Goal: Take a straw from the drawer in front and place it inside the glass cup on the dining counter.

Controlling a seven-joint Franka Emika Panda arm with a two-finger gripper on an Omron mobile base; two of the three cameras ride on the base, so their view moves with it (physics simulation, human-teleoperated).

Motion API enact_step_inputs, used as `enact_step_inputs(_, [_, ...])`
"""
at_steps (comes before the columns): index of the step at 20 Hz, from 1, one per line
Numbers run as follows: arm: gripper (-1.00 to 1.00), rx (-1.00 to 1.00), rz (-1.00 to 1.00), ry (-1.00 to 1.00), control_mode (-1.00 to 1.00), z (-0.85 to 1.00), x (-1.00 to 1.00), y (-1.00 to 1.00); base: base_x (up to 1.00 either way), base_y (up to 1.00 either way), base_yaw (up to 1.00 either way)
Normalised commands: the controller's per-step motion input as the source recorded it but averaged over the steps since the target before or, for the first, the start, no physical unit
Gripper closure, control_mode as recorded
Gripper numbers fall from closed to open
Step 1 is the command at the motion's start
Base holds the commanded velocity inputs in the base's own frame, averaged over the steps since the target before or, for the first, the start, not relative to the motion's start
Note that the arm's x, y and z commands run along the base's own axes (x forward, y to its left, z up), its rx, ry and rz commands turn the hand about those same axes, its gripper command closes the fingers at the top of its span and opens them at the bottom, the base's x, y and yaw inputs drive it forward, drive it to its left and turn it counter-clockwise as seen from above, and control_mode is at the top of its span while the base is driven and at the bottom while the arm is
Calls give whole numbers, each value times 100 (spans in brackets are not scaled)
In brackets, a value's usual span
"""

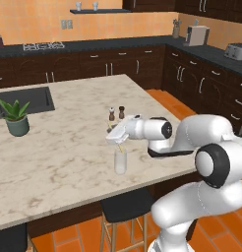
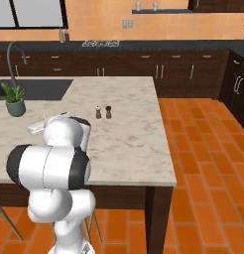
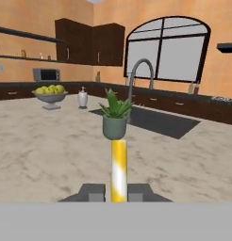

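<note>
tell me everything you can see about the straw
The straw is a thin, straight stick, yellow with paler patches in the hand view. The shut claw grips it between its two dark fingertips. In the left base view it hangs from the claw over the cup, which stands on the marble counter; whether its lower end is inside the cup I can't tell.

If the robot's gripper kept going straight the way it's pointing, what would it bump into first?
Probably the potted plant, dead ahead past the straw that the gripper holds; depth is hard to judge.

Pale-yellow straw (image 3: 119, 164) above clear glass cup (image 1: 120, 161).
</note>
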Motion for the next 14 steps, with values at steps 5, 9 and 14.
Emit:
enact_step_inputs(5, [100,25,44,-12,-100,-37,11,-55,0,0,0])
enact_step_inputs(9, [100,35,47,-12,-100,-22,46,-26,0,0,0])
enact_step_inputs(14, [100,37,46,-12,-100,-13,72,-10,0,0,0])
